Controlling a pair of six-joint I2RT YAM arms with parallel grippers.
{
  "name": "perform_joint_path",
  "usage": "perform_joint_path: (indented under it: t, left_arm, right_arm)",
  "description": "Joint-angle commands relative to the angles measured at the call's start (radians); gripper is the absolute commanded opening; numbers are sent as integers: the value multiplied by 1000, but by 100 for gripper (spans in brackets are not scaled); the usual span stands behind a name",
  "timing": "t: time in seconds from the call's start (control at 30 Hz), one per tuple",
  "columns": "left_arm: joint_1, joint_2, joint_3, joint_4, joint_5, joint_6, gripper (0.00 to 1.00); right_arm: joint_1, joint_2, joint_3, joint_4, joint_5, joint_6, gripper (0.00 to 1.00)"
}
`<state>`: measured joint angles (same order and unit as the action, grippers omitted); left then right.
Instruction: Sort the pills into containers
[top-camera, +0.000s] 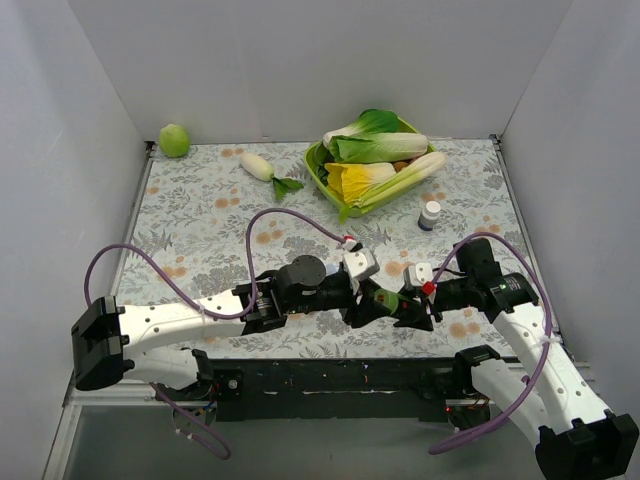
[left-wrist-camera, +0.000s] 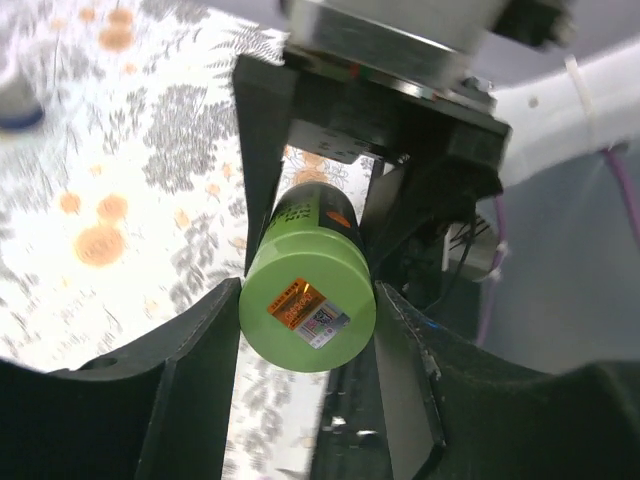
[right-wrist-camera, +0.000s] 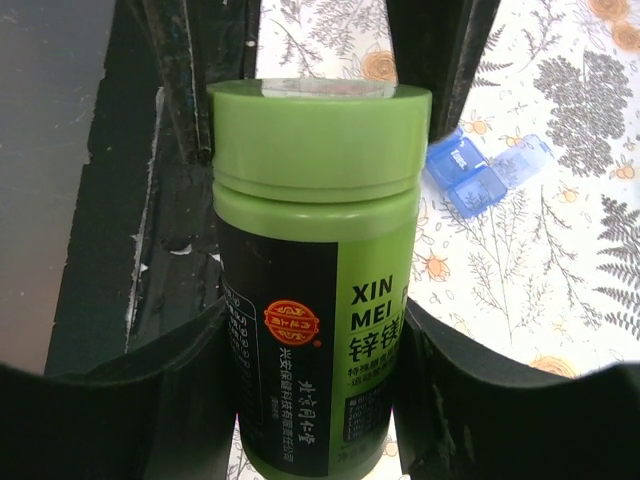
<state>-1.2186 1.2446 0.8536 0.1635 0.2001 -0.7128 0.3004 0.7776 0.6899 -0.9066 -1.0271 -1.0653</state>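
A green pill bottle (top-camera: 386, 298) with a black label is held level well above the table's near middle, gripped from both ends. My left gripper (top-camera: 366, 305) is shut on its green cap end (left-wrist-camera: 307, 310), which carries an orange sticker. My right gripper (top-camera: 411, 306) is shut on the bottle's labelled body (right-wrist-camera: 315, 330). The cap is on the bottle. The small translucent blue pill box (right-wrist-camera: 485, 172) lies on the table beyond the bottle in the right wrist view; the arms hide it in the top view. No loose pills show.
A small bottle with a white cap (top-camera: 430, 214) stands right of centre. A lime-green bowl (top-camera: 318, 166) of leafy vegetables sits at the back, with a white radish (top-camera: 258, 166) and a green round fruit (top-camera: 174, 140) to its left. White walls enclose the table.
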Motion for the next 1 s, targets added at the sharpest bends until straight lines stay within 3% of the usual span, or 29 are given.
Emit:
perform_joint_path:
  t: [0.0,0.13,0.2,0.27,0.37,0.4,0.53,0.63,0.77,0.9,0.97]
  left_arm:
    - [16,-10,56,-123,-186,-562,0]
    - [68,-30,30,-214,-136,-1087,0]
    - [73,-7,45,-225,-73,-1265,0]
    - [74,21,83,-234,-48,-1315,0]
    - [74,36,120,-268,-33,-1326,42]
    - [73,32,128,-269,-31,-1315,58]
    - [74,-23,104,-262,-39,-1229,87]
    - [80,-100,50,-262,-51,-1142,97]
    - [88,-221,-28,-260,-53,-922,98]
    - [88,-338,-152,-203,48,-418,98]
    - [74,-396,-231,-164,52,-277,98]
  right_arm:
    - [-7,-15,13,101,58,112,8]
    - [-9,-18,-1,182,136,206,7]
    - [-9,-17,-9,195,144,215,7]
    - [-9,-15,-10,201,147,222,7]
    - [-11,-14,-4,190,148,223,7]
    - [-12,-18,-3,187,148,220,7]
    - [-15,-26,-12,184,139,217,7]
    - [-15,-29,-12,183,130,214,7]
    - [-15,-28,-1,163,102,182,7]
    - [-17,-24,14,91,30,76,8]
    - [-17,-18,22,37,-25,1,8]
